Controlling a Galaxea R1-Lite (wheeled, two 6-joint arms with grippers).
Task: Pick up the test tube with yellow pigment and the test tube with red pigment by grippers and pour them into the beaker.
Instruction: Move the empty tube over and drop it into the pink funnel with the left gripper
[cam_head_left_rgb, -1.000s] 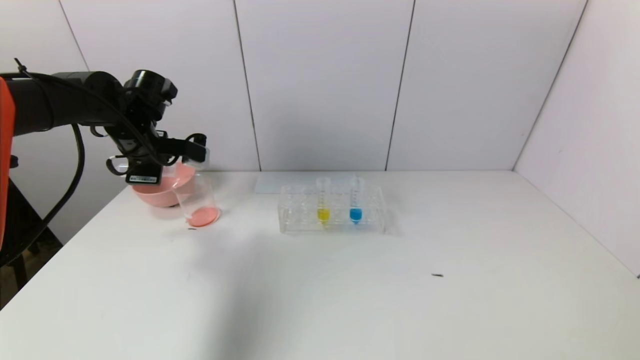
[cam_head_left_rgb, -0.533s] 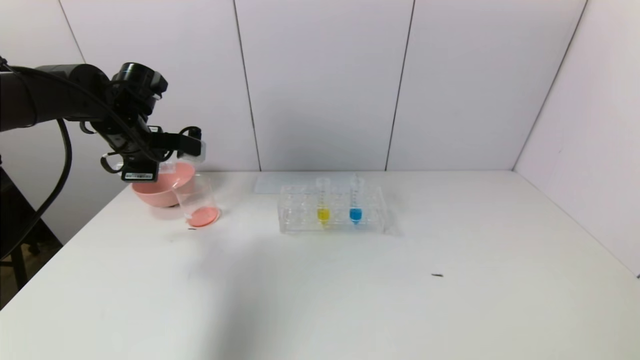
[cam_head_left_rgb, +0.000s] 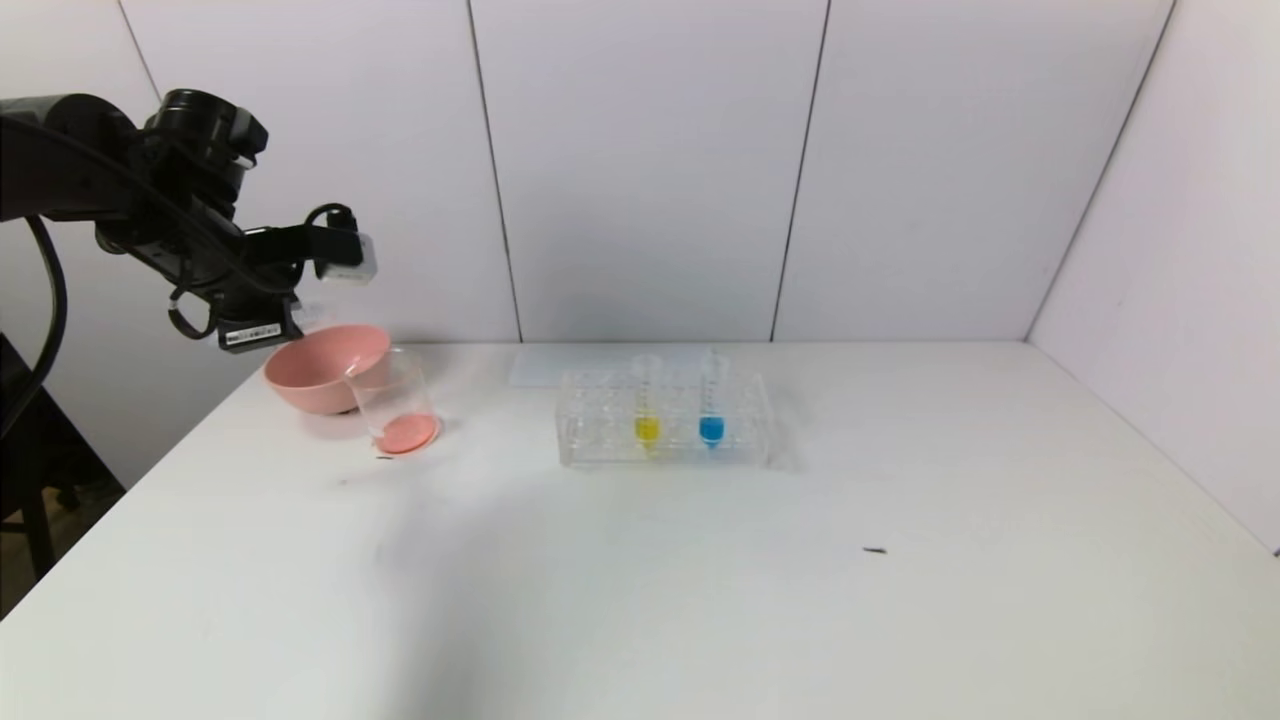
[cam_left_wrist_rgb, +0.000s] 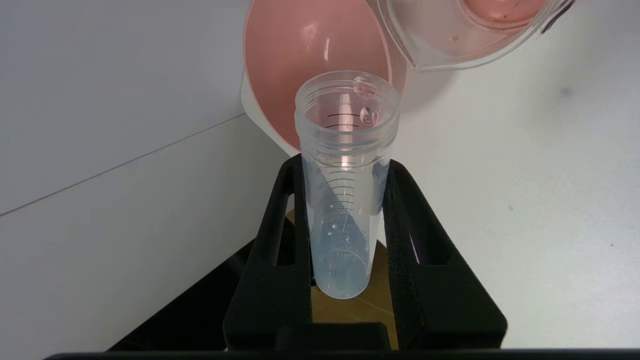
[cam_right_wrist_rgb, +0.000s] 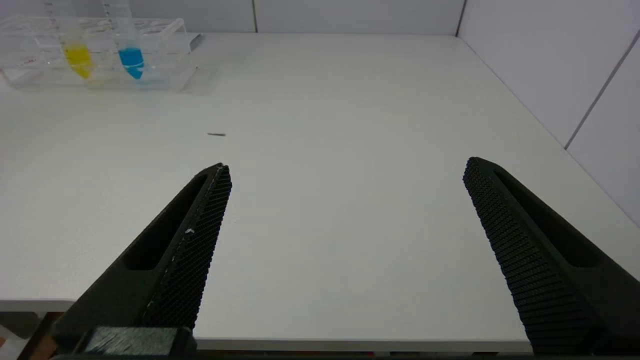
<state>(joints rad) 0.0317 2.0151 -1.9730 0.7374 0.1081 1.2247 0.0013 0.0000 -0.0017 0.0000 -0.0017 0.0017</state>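
**Left hand holds an emptied tube above the pink bowl**

The left hand (cam_left_wrist_rgb: 345, 250) is closed on a clear test tube (cam_left_wrist_rgb: 345, 185) that has graduation marks and only droplets inside. It hangs in the air above the pink bowl (cam_head_left_rgb: 320, 368), at the far left of the desk (cam_head_left_rgb: 700, 580). Just beside the bowl stands the beaker (cam_head_left_rgb: 397, 410), with red-orange liquid at its bottom. Further right is the clear rack (cam_head_left_rgb: 665, 420); in it stand the test tube with yellow pigment (cam_head_left_rgb: 647, 410) and a blue-tipped tube (cam_head_left_rgb: 711, 408), both upright. The right hand (cam_right_wrist_rgb: 345, 240) is wide open over the near right part of the desk, well apart from the rack.
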